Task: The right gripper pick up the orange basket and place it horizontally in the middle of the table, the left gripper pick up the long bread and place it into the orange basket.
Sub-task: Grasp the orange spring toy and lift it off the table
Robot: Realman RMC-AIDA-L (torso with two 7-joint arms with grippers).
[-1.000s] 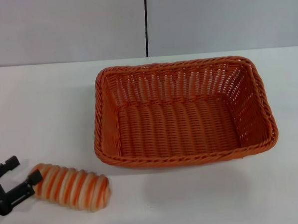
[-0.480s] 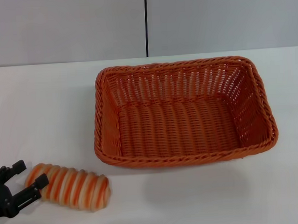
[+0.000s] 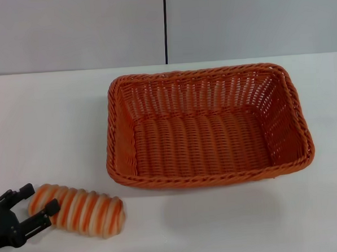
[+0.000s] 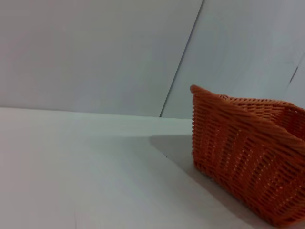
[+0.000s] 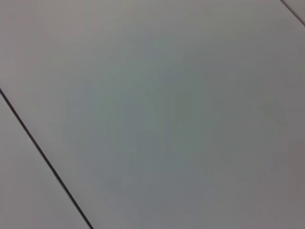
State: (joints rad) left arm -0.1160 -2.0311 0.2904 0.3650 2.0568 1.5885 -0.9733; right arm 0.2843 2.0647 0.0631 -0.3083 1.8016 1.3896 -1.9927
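While the orange basket sits lengthwise across the middle of the table, the long bread lies on the tabletop at about seven o'clock from it, just off its near-left corner. The left gripper reaches in from eight o'clock, its two thin fingers spread around the loaf's left end, one on either side, not visibly squeezing it. The right gripper is out of sight.
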